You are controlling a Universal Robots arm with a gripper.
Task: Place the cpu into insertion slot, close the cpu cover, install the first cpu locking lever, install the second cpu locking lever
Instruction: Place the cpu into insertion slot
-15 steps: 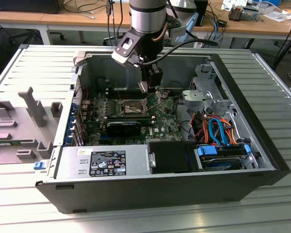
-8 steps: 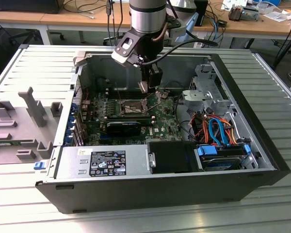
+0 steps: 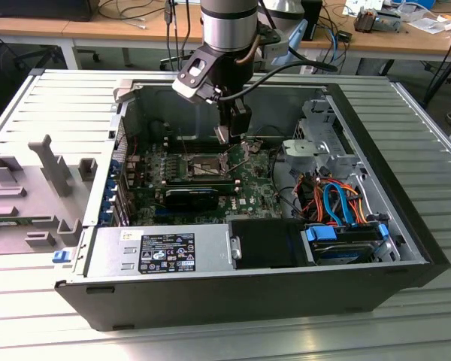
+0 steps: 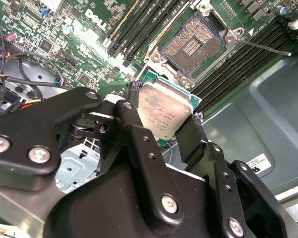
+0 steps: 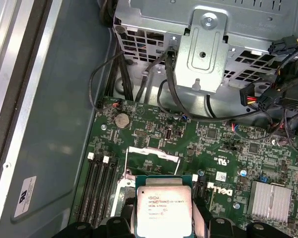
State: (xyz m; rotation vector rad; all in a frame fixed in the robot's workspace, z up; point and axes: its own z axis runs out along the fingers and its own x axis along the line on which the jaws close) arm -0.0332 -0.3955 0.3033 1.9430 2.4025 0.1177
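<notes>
Step one in hand: cpu (image 4: 165, 111) gripped, not yet seated.
The insertion slot (image 3: 198, 167) lies uncovered near the middle of the green circuit board (image 3: 255, 184). Above it, just to the exterior view's right, the fingers (image 4: 136, 139) clamp the cpu by opposite edges, clear of the slot. Judgement: seating calls for the chip level and square over the slot.
</notes>
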